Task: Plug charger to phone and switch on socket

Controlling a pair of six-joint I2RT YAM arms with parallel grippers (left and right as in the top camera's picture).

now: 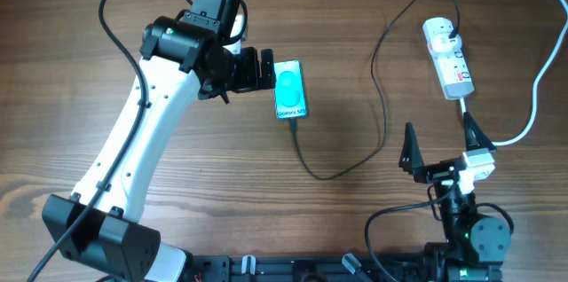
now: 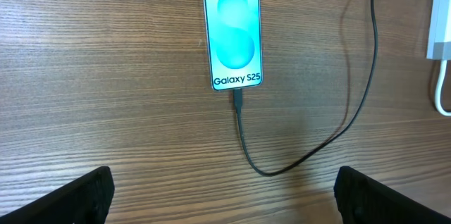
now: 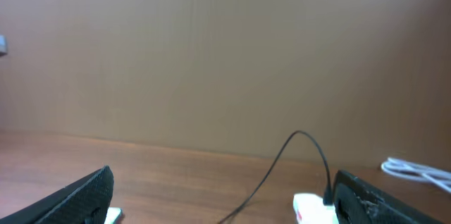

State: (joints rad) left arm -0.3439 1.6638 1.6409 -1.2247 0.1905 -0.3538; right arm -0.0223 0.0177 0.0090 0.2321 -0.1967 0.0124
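Observation:
The phone lies flat with its cyan screen up, and in the left wrist view the phone shows dark text at its near end. The charger, a thin black cable, loops from the socket to the phone. Its plug tip sits against the phone's near end. The socket is a white strip with small red marks. My left gripper hovers open just left of the phone, holding nothing. My right gripper stands open below the socket, empty.
A thick white cord runs from the socket's near end off to the right edge. The black cable's loop lies on the wooden table between the phone and the socket. Beyond the table stands a plain wall.

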